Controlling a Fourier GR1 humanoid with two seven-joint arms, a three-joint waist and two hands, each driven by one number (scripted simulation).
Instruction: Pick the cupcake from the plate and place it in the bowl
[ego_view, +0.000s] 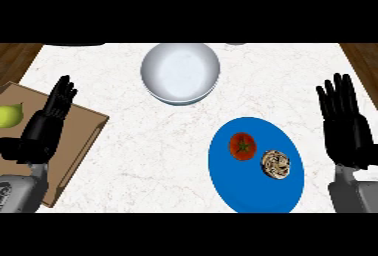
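While the left hand (40, 132) and right hand (347, 132) stand open and empty, fingers straight, you see the cupcake (277, 164) on the blue plate (255, 192), beside a tomato (242, 146), well apart from the white bowl (181, 70).

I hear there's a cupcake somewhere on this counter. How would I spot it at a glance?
Find the blue plate on the right of the white counter. Two small round things lie on it; the cupcake is the lower right one, speckled brown and cream, while its neighbour, the tomato, is red.
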